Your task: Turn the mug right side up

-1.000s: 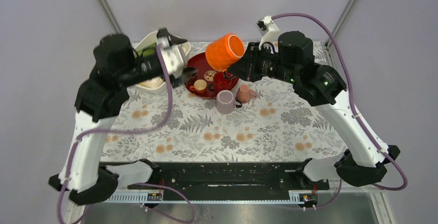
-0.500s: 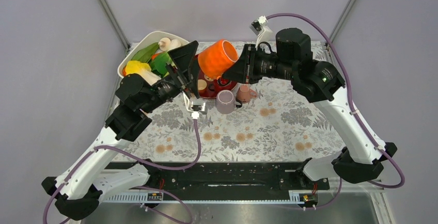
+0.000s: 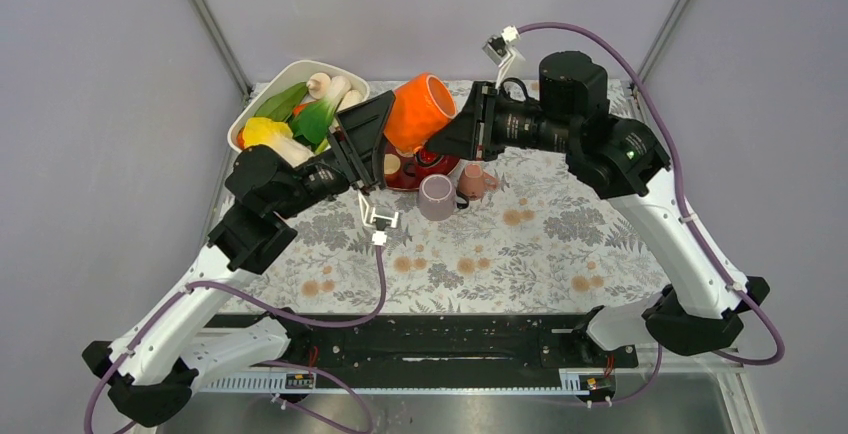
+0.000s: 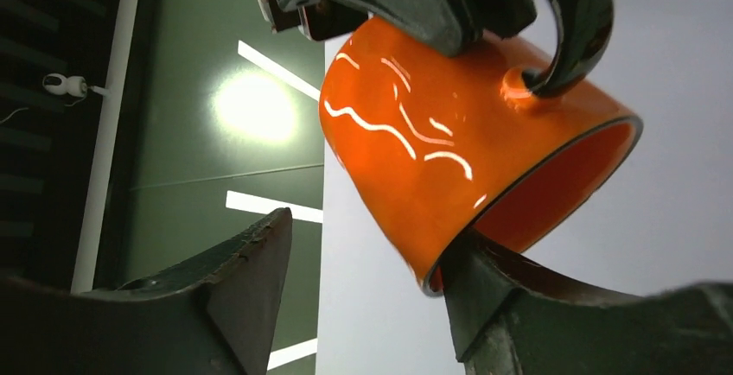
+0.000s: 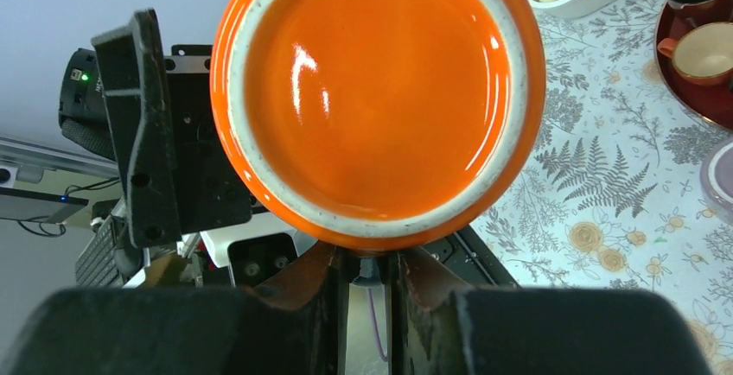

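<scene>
Orange mug (image 3: 420, 112) nearly sideways, mouth leftward

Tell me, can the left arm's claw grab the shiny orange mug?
Probably yes. The open left claw sits at the rim of the shiny orange ceramic mug, which the right claw holds aloft; nothing between.

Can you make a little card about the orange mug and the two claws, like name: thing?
mug: orange mug, up in the air, tilted
right claw: shut, holding the mug
left claw: open, right at the mug's rim
underneath: red tray, pink mug beside it
back left: white dish of vegetables
</scene>
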You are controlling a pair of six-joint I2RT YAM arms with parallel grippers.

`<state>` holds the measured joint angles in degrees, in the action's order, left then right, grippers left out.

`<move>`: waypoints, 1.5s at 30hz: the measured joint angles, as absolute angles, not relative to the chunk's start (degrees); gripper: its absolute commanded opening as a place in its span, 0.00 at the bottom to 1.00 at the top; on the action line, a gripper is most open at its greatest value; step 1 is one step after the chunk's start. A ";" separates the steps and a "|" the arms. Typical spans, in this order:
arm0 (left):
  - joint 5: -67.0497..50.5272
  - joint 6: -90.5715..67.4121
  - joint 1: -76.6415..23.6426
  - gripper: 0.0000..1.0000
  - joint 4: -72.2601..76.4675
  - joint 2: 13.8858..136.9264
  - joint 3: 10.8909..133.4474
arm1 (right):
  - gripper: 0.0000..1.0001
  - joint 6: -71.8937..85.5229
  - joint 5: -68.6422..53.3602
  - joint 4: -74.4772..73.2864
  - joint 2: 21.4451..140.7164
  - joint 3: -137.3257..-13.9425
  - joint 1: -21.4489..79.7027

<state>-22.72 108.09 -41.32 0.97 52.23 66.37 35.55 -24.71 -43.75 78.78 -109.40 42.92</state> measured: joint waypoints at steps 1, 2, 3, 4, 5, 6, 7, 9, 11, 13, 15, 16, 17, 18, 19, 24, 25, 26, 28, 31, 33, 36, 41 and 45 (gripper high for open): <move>-23.27 108.57 -41.39 0.57 1.04 52.23 66.15 | 0.00 35.73 -25.10 -43.75 79.07 -109.60 42.92; -23.62 108.73 -41.54 0.53 1.04 52.25 66.04 | 0.00 35.90 -25.45 -43.75 79.42 -109.86 42.92; -23.83 108.97 -41.69 0.48 1.02 52.25 65.98 | 0.00 35.94 -25.80 -43.72 79.83 -110.17 42.92; -23.79 109.06 -41.76 0.38 0.91 52.25 65.98 | 0.00 36.16 -26.41 -43.70 80.36 -110.45 42.92; -23.64 109.19 -41.74 0.23 0.58 52.27 65.98 | 0.00 36.32 -26.81 -43.48 80.62 -110.59 42.92; -23.31 109.06 -41.65 0.09 0.30 52.29 65.98 | 0.00 36.56 -27.18 -43.18 80.84 -110.74 42.89; -22.96 109.97 -41.56 0.00 0.30 52.40 65.93 | 0.00 36.82 -27.59 -42.85 80.93 -110.85 42.89; -23.88 110.65 -41.82 0.00 3.38 52.64 65.95 | 0.21 39.97 -28.32 -43.38 81.08 -110.93 42.50; -23.53 110.72 -42.35 0.00 3.75 52.60 66.04 | 0.55 41.41 -29.61 -42.87 81.43 -110.93 42.15; -22.06 108.47 -42.44 0.00 2.92 52.77 66.13 | 0.88 40.69 -29.04 -41.93 81.45 -110.39 41.74; -19.31 105.06 -42.52 0.00 -0.47 53.89 66.50 | 0.99 39.18 -27.46 -40.73 81.28 -109.25 41.01; -17.45 103.07 -42.52 0.00 -2.74 54.94 67.22 | 0.99 38.44 -26.33 -40.10 81.03 -108.27 40.49; -15.31 100.90 -42.50 0.00 -5.30 56.60 68.45 | 1.00 37.74 -25.08 -39.81 80.71 -107.15 39.88; -13.26 98.78 -42.46 0.00 -7.81 58.48 69.95 | 0.99 37.06 -23.62 -39.72 80.36 -105.97 39.27; -11.22 96.44 -42.33 0.00 -10.33 60.93 72.12 | 0.99 36.73 -22.41 -39.70 79.99 -104.66 38.54; -1.69 81.97 -37.91 0.00 -24.27 75.20 87.70 | 0.99 34.57 -15.73 -39.68 78.35 -100.01 35.42; -0.14 77.95 -36.10 0.00 -27.51 78.81 92.29 | 0.99 33.76 -13.28 -39.72 77.78 -99.15 34.83; 1.21 74.74 -34.70 0.00 -30.00 81.82 96.03 | 0.99 32.95 -11.33 -39.99 77.23 -98.48 34.28; 4.27 65.95 -31.38 0.00 -35.79 89.23 105.67 | 0.99 31.22 -7.05 -40.75 76.03 -97.43 33.56; 6.52 52.90 -27.05 0.00 -44.80 100.05 119.70 | 0.99 29.08 -1.80 -41.93 73.91 -95.53 32.93; 6.13 43.72 -24.36 0.00 -50.54 107.04 128.16 | 0.99 28.12 0.99 -42.72 72.34 -93.62 32.71; 3.09 29.36 -20.18 0.00 -56.16 115.02 134.61 | 1.00 27.20 4.10 -43.38 70.57 -90.52 32.40; -1.56 12.03 -16.01 0.00 -59.83 121.71 133.56 | 0.99 27.07 5.52 -44.12 70.26 -86.37 32.23; -2.63 4.47 -15.84 0.00 -58.41 123.83 132.05 | 0.99 27.73 5.52 -45.91 70.67 -85.32 32.23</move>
